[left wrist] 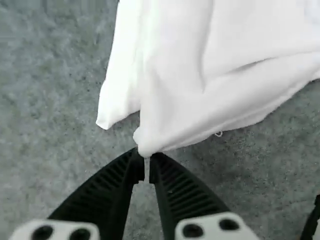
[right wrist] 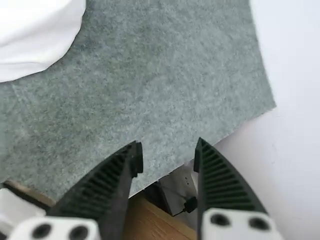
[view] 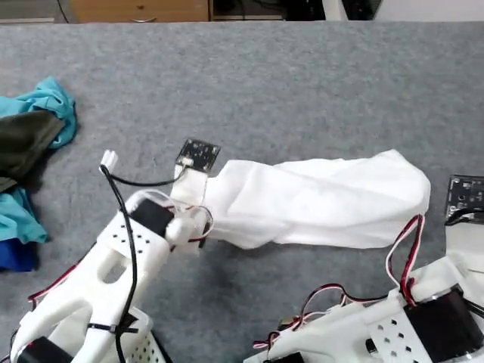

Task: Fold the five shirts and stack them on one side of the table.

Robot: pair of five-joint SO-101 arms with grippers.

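Note:
A white shirt (view: 318, 200) lies in a long, loosely folded band across the middle of the grey table cover (view: 302, 91). My left gripper (left wrist: 146, 160) is shut on the shirt's (left wrist: 210, 65) corner at its left end; in the high view that gripper (view: 190, 222) sits under its wrist camera board. My right gripper (right wrist: 165, 155) stands open with nothing between its fingers, over the cover's right edge, a short way off the shirt's (right wrist: 35, 35) rounded right end.
A heap of unfolded shirts lies at the table's left edge: teal (view: 49, 102), dark olive (view: 26, 140) and blue (view: 15, 253). The right arm's body (view: 423, 310) fills the lower right. Beyond the cover's edge (right wrist: 260, 110) is a white surface.

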